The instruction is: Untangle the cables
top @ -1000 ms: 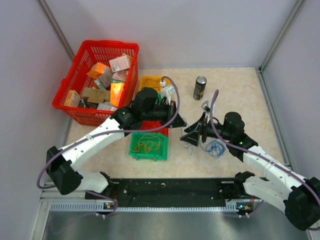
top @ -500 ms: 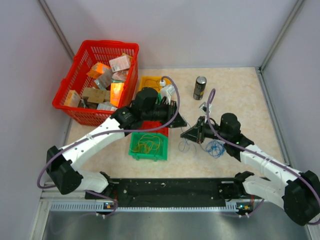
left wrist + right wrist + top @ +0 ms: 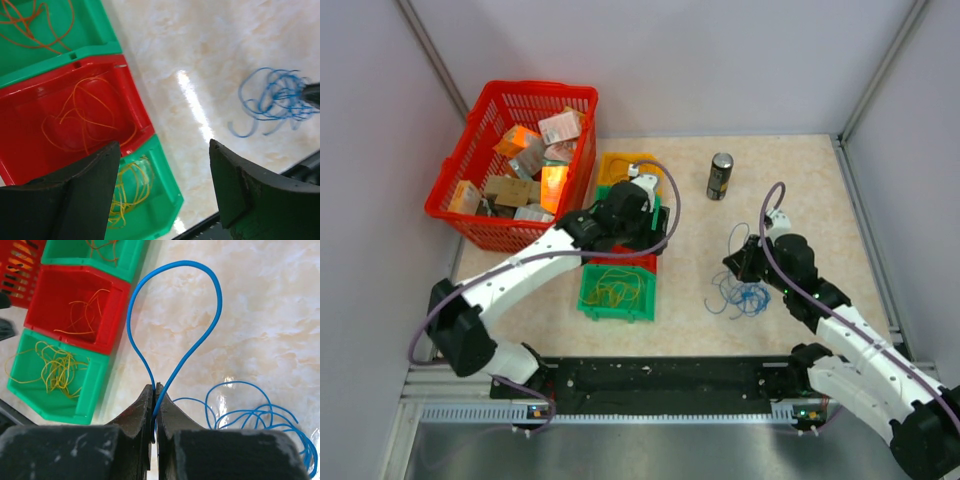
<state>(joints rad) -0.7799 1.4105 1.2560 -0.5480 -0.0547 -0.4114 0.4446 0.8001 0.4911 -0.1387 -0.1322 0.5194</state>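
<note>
The blue cables (image 3: 748,296) lie in a loose tangle on the table in front of the right arm. My right gripper (image 3: 155,387) is shut on one blue strand. That strand stands up from the jaws as a tall loop (image 3: 185,261), while the rest of the blue tangle (image 3: 255,415) lies to its right. In the top view the right gripper (image 3: 740,262) is at the tangle's upper left edge. My left gripper (image 3: 165,147) is open and holds nothing. It hangs over the red bin (image 3: 80,120), which has orange wire in it. The blue cables (image 3: 277,97) lie far to its right.
Small bins sit left of centre: a green one (image 3: 617,292) with yellow wire, a red one (image 3: 638,263), another green one and a yellow one (image 3: 618,163). A red basket (image 3: 480,120) of boxes stands at the back left. A dark can (image 3: 720,176) stands at the back.
The left gripper opened and drew back left over the bins. The right gripper shut on a blue strand and pulled back to the right, raising a loop.
</note>
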